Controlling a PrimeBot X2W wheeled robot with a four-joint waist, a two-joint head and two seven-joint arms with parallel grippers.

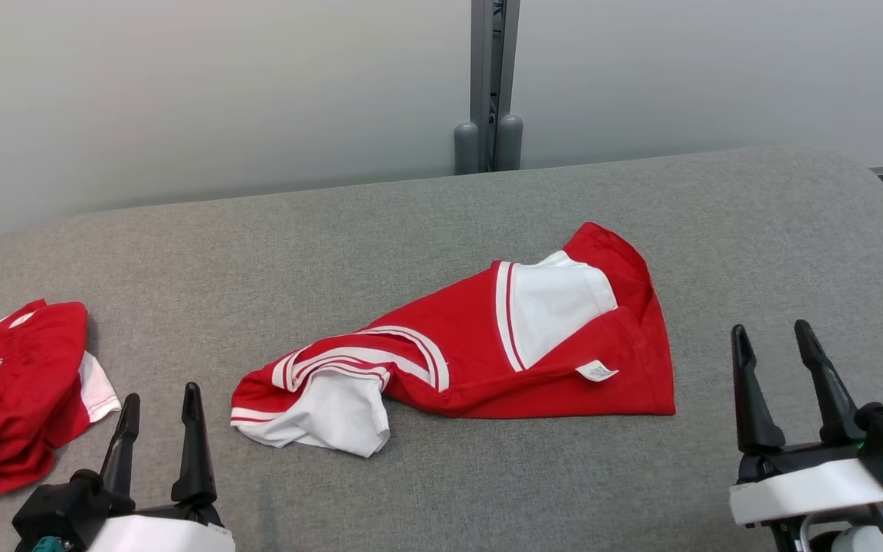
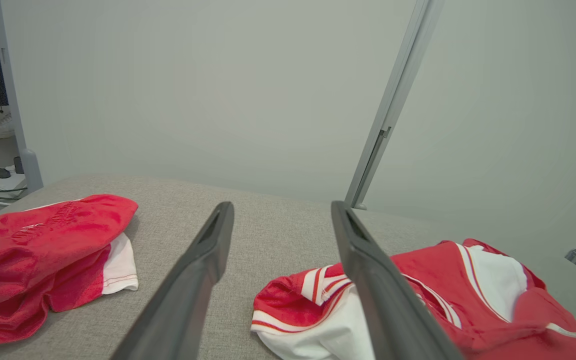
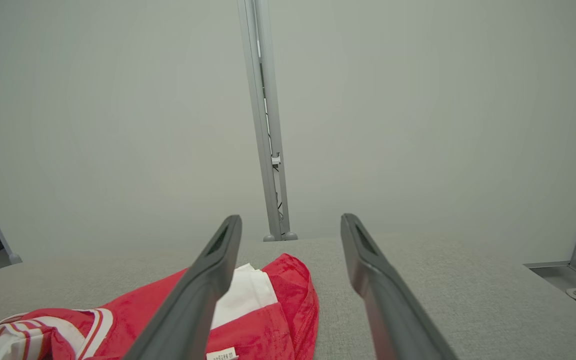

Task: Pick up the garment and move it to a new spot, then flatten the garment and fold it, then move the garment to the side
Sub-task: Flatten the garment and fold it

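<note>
A crumpled red and white garment lies in the middle of the grey padded table, a white sleeve sticking out at its near left and a small white label on its front hem. The same garment is at the lower right of the left wrist view, and the garment lies low and left in the right wrist view. My left gripper stands open near the table's front left, apart from the garment. My right gripper stands open at the front right, just right of the garment's edge. Both hold nothing.
A second red and white garment lies bunched at the table's left edge, close to my left gripper. A grey post stands against the pale wall behind the table. Bare table surface stretches along the back and far right.
</note>
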